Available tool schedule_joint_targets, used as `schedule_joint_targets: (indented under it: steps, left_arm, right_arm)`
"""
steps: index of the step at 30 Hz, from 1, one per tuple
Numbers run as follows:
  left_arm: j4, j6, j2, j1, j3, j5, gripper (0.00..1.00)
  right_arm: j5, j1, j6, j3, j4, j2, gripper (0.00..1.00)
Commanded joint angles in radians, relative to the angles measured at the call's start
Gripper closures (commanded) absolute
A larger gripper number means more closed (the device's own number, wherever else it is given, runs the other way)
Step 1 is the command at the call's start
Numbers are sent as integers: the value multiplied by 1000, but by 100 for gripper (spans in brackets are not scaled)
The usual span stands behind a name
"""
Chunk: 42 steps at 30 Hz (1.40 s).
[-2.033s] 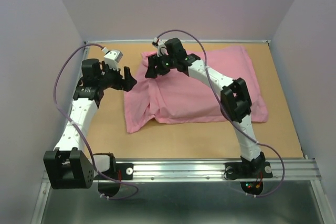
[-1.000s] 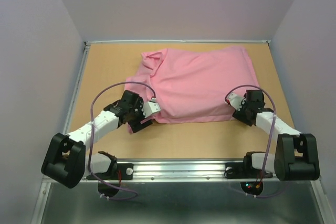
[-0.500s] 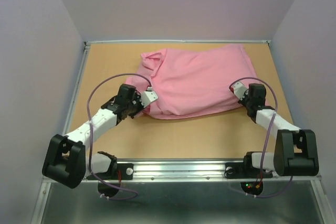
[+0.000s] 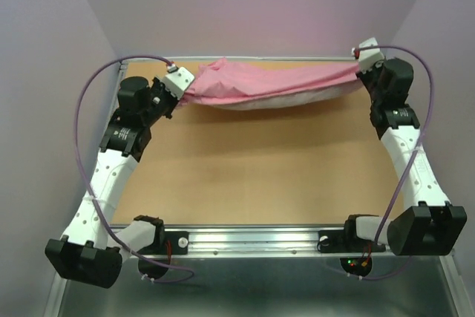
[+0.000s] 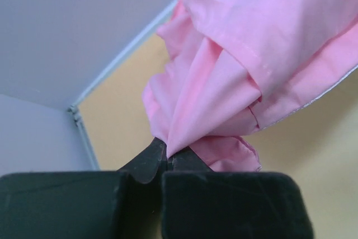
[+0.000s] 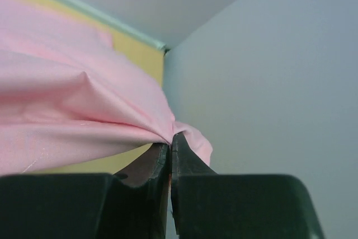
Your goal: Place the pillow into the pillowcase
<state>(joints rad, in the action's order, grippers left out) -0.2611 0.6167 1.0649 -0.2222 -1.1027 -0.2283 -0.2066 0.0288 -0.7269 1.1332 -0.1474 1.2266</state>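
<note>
Left pincer (image 5: 166, 153) and right pincer (image 6: 170, 141) each pinch a pillowcase (image 4: 274, 87) corner, cloth slung between

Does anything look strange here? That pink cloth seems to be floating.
The pillowcase hangs above the table near its far edge, sagging like a hammock, pinched at one end by the left fingers and at the other by the right fingers. Its left end is bunched. Nothing looks torn.
</note>
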Motion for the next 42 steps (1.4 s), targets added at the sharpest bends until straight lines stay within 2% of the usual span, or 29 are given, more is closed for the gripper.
schedule_joint_targets:
  steps: [1,5,10,15,17,19,20,21,22,23,24,25,26,27,29,34,40,42]
  left_arm:
    - [86,-121,-103,12,-146,26,100]
    - [153,-193,-158,12,-229,66,100]
    - [217,-201,-158,12,-238,83,100]
    - [328,-140,-48,12,-125,72,100]
    - [388,-106,9,12,-82,87,100]
    - [500,-77,146,33,-49,118,100]
    - [525,-68,290,44,-65,180,88]
    - [536,-66,375,59,-163,220,72]
    - [493,-118,462,117,-249,280,39]
    - [409,-155,551,150,-363,262,35]
    - [232,-204,686,193,-589,233,32]
    - [162,-278,732,213,-676,171,20]
    - [105,-310,762,289,-747,76,1]
    - [48,-328,780,306,-813,46,1]
    - [28,-330,755,328,-801,-2,1]
    - [53,-319,598,330,-590,-29,1]
    - [-10,-331,501,328,-421,-101,1]
    - [-61,-313,468,327,-367,-184,1]
  right_arm:
    - [-50,17,57,221,65,-74,100]
    - [-62,17,58,402,57,-73,99]
    - [-65,17,21,467,60,3,100]
    - [-34,17,50,418,69,152,99]
    - [-27,17,82,413,77,264,99]
    - [-42,17,131,480,77,430,100]
    - [-62,10,127,525,60,518,82]
    - [-104,-3,124,589,28,601,65]
    - [-182,-15,154,769,-69,766,33]
    - [-197,-12,168,849,-139,825,20]
    - [-212,-9,182,935,-209,868,13]
    - [-191,3,202,980,-316,895,9]
    - [-169,13,221,993,-339,878,0]
    - [-154,19,219,950,-343,849,0]
    - [-111,25,210,866,-347,782,0]
    - [-53,28,161,616,-382,578,0]
    - [39,31,133,467,-507,444,0]
    - [67,36,132,407,-552,421,0]
